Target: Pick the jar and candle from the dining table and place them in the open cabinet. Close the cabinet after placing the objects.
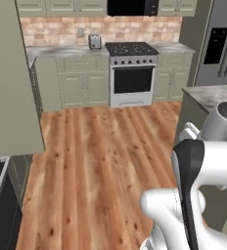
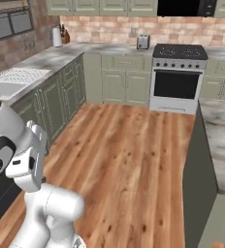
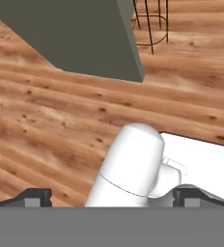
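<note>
The hand [image 3: 112, 197] is hanging wide open and holding nothing above the wood floor [image 3: 46, 130], so seemingly nothing is being carried yet.

Looking forward and down from behind the arm [image 1: 203, 195], left and right, across the floor [image 1: 101, 161] toward the far stove [image 1: 131, 73]. Sharing floor, stove, toaster [image 2: 143, 42] and back counter. Riding on the hand [image 3: 112, 198], facing down close over floor planks and a grey-green panel [image 3: 80, 36].
</note>
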Robot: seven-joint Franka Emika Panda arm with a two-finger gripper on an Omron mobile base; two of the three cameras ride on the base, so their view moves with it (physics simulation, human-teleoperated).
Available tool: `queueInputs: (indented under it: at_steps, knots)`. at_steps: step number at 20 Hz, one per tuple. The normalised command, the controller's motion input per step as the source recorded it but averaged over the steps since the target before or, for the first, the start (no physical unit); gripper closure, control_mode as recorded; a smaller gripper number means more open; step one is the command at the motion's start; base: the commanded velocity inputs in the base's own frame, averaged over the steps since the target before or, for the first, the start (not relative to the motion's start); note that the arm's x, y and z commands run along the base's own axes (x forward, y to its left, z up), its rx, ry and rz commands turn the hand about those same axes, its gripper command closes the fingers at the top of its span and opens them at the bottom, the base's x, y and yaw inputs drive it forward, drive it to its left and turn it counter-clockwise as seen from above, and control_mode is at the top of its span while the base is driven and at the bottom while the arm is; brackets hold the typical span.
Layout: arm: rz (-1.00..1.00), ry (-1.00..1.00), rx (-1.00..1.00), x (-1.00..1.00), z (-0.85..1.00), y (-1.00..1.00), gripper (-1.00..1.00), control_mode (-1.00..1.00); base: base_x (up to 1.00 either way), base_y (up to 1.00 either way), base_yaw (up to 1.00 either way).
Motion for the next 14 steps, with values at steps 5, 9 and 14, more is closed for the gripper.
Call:
queueInputs:
  at_steps: [5,9,14]
  knots:
    - [0.00,0.00,0.00,0.00,0.00,0.00,-1.00,1.00,0.54,0.17,-0.06]
    - [0.00,0.00,0.00,0.00,0.00,0.00,-1.00,1.00,0.65,0.08,-0.01]
    - [0.00,0.00,0.00,0.00,0.00,0.00,-1.00,1.00,0.69,0.12,-0.04]
